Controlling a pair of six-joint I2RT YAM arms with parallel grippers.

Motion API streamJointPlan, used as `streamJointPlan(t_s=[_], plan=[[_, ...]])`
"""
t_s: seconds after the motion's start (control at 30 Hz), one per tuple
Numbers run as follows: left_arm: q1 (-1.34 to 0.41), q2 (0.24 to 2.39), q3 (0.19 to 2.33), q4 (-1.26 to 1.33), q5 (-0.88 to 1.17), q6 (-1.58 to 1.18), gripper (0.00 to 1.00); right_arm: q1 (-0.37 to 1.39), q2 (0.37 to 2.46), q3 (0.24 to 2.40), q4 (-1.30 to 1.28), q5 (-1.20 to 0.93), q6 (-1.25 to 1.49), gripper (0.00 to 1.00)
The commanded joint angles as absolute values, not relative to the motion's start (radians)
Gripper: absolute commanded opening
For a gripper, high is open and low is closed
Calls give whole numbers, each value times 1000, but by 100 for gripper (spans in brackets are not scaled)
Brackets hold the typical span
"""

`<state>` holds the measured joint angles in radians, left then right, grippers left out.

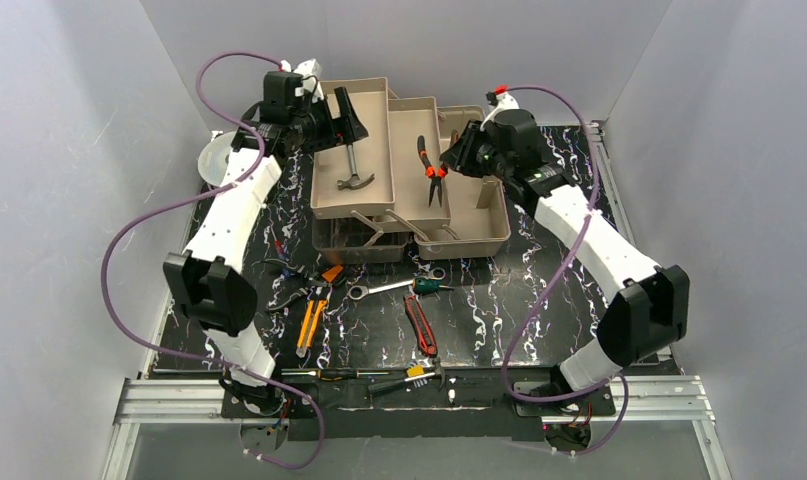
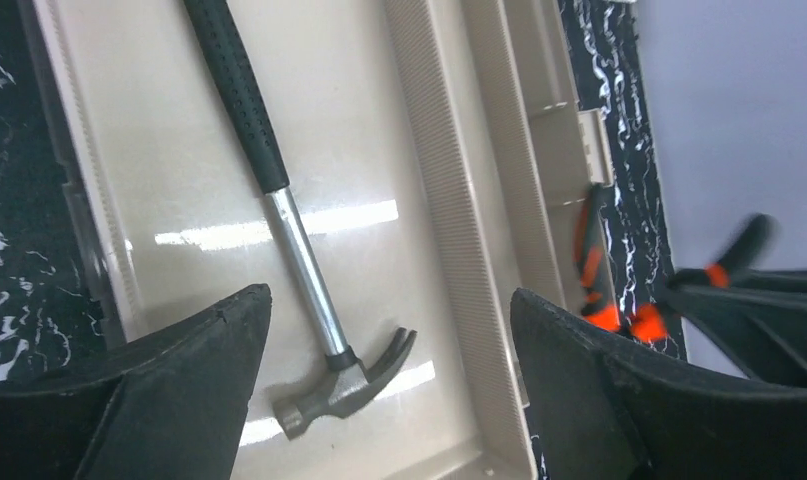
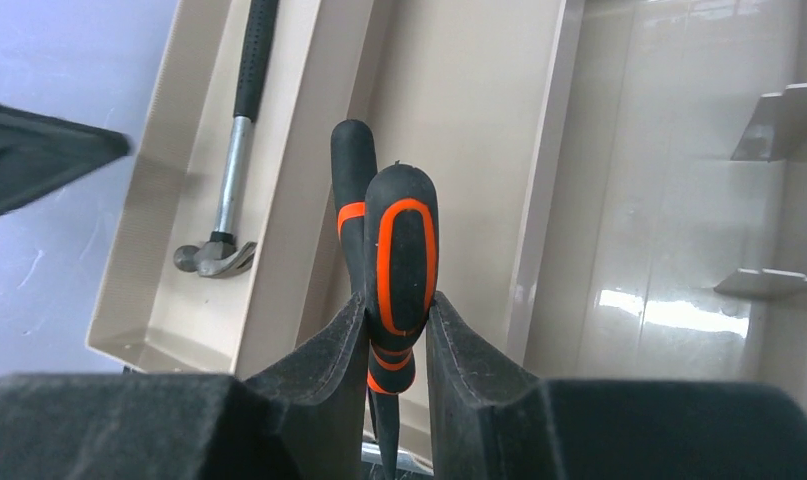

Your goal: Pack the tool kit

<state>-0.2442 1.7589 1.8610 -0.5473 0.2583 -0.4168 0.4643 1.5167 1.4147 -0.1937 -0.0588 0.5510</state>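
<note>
Hovering over the left fold-out tray (image 2: 179,150) of the toolbox (image 1: 479,215), the left gripper (image 2: 387,300) stands wide with nothing between its fingers. The hammer (image 2: 301,260) lies flat in that tray beneath it. Further right, the right gripper (image 3: 397,300) pinches the orange-and-black pliers (image 3: 399,250) by their handles above the middle tray (image 1: 407,130); the open toolbox sits at the far middle of the table (image 1: 479,320).

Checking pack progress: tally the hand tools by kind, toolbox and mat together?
Hammer: 1, in the tray
Pliers: at least 2, one in the right gripper, the rest on the mat
Wrench: 1, on the mat
Green-handled screwdriver: 1, on the mat
Other small tools on the mat, kind unclear: at least 5
Total: at least 10
</note>
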Motion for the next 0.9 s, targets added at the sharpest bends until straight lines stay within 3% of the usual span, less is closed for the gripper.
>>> streamJointPlan(t_s=[0.0, 0.37, 0.63, 0.7, 0.8, 0.87], plan=[[-241, 1561, 1851, -512, 238, -383, 89, 488, 1580, 1513, -88, -21, 569, 1], [-240, 1191, 1478, -558, 213, -334, 95, 493, 1777, 1695, -167, -207, 593, 1], [-240, 1010, 1225, -640, 217, -383, 95, 492, 1823, 1695, -164, -245, 616, 4], [-241, 966, 1151, -640, 197, -415, 94, 493, 1837, 1701, -167, -261, 618, 11], [-242, 925, 1066, -681, 79, -488, 94, 493, 1862, 1730, -211, -251, 634, 49], [-241, 903, 1007, -685, 40, -510, 94, 492, 1858, 1725, -223, -225, 637, 65]])
